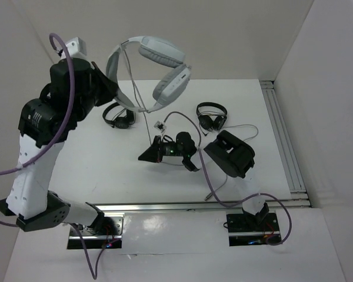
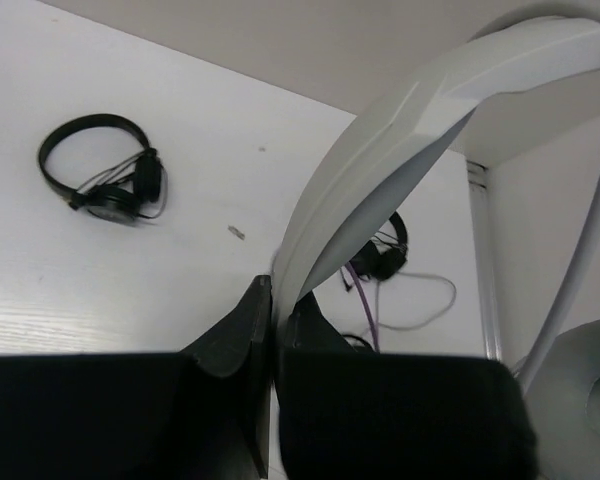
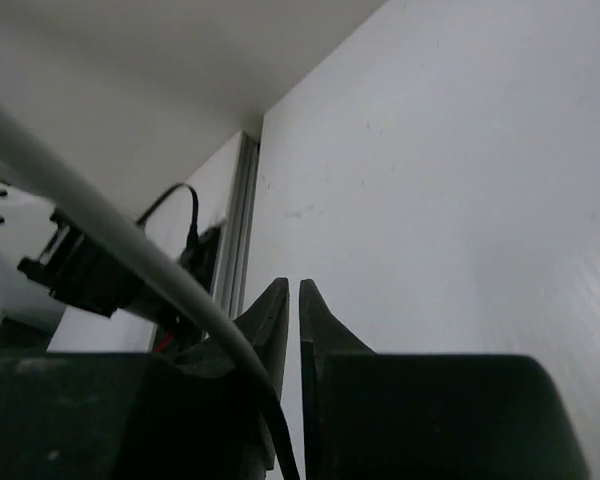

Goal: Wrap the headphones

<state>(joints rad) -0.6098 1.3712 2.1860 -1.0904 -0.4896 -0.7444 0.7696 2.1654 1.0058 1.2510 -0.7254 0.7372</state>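
Observation:
The large light grey headphones (image 1: pixel 162 53) hang in the air above the back of the table. My left gripper (image 1: pixel 113 82) is raised high and shut on the headband, which rises from between its fingertips in the left wrist view (image 2: pixel 410 110). The thin grey cable (image 1: pixel 142 100) drops from an earcup past a small inline piece (image 1: pixel 160 125) to my right gripper (image 1: pixel 144 155), low over the table's middle. In the right wrist view the cable (image 3: pixel 100 230) crosses the left finger towards the jaws' base; the right gripper (image 3: pixel 292 285) is shut with a hairline gap.
Two small black headphones lie on the table, one left (image 1: pixel 119 114) (image 2: pixel 100 170) and one right (image 1: pixel 212 116) (image 2: pixel 380 255). A metal rail (image 1: pixel 282 135) runs along the right edge. White walls enclose the back and sides. My purple arm cable (image 1: pixel 209 182) trails near the front rail.

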